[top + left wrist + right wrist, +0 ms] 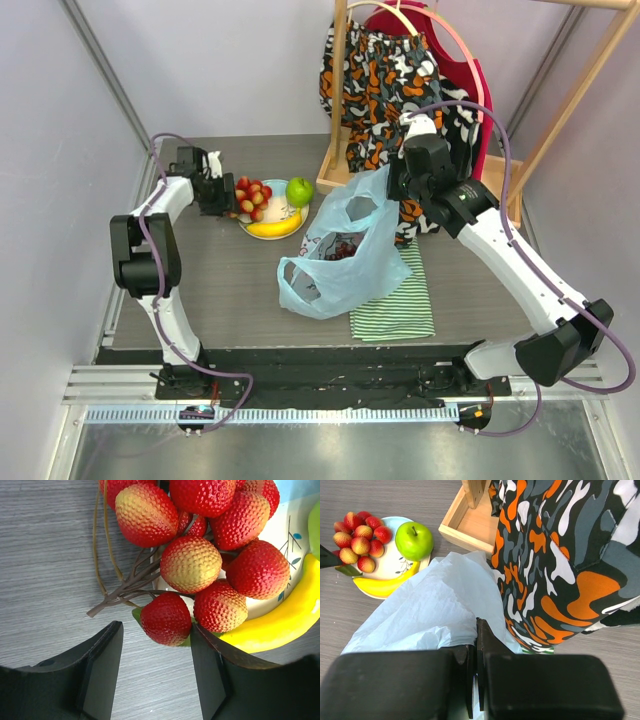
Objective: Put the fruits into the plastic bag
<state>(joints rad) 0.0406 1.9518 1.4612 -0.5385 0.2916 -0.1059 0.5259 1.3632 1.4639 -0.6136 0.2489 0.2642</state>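
- The left arm reached forward and low over the tabletop [225,285]. Its end effector [156,632] was spread wide and gripped nothing, with the lowest strawberry of the strawberries [190,562] just between the fingertips.
- The strawberries, green apple [300,190] and banana [274,228] lay on the plate [287,208] at the back left.
- The right arm stretched up and inward. Its end effector [476,630] was pinched tight on the upper edge of the plastic bag [345,270], holding it raised.
- Dark grapes [345,247] showed inside the bag, which partly overlapped the striped cloth [400,305].
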